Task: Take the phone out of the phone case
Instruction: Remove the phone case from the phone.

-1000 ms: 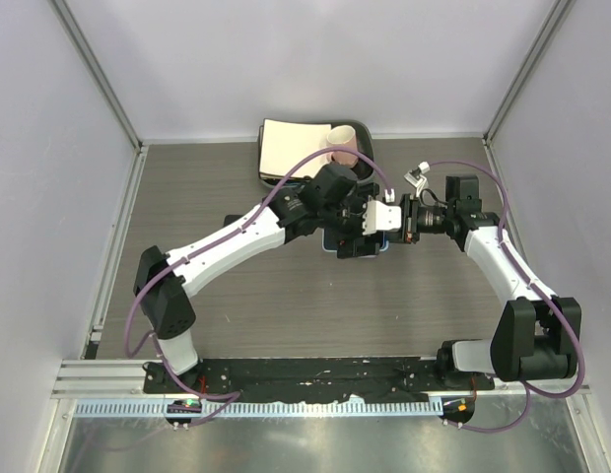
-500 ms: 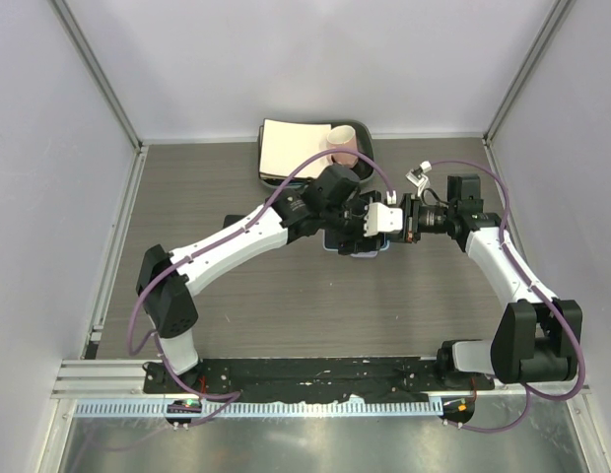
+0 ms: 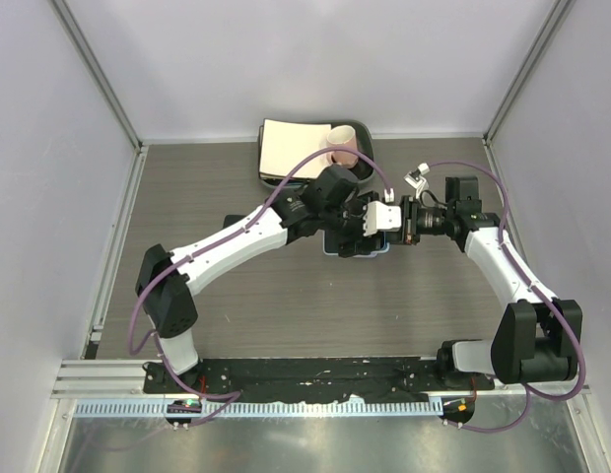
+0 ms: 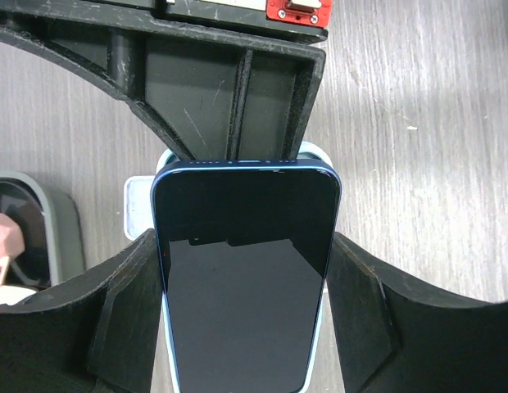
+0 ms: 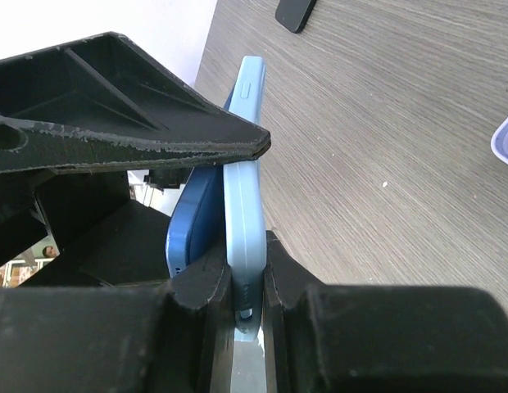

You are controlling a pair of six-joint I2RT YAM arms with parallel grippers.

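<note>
The phone (image 4: 242,278) is rigid, smooth-sided and likely fragile at the glass. The phone case (image 5: 244,213) looks softer and should flex at its lip. Grip the phone by its two long edges, never the screen. My left pincer (image 4: 246,246) stands part-open, fingers pressed against those edges. My right pincer (image 5: 242,266) is clamped on the case's rim. Both items hang above the middle of the tabletop (image 3: 207,187), toward its far edge.
</note>
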